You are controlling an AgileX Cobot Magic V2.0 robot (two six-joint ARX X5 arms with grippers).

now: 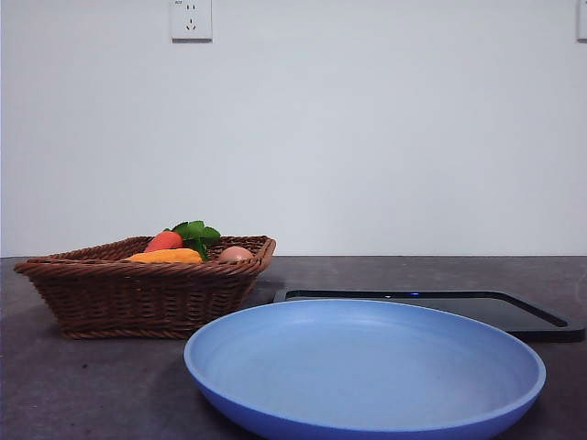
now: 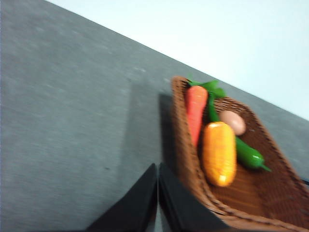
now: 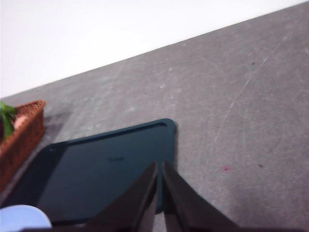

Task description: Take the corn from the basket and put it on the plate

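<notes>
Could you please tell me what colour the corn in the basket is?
The corn is yellow-orange and glossy, seen best in the left wrist view.

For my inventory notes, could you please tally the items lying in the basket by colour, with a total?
Orange-yellow: 1, the corn
Red-orange: 1, the carrot
Green: 1, a long green vegetable
Pale pink: 1, the egg
Total: 4 items in the basket

A bare lab-like test bench: plain white wall [image 1: 367,137], wall socket [image 1: 191,19], dark grey table [image 2: 63,121].
</notes>
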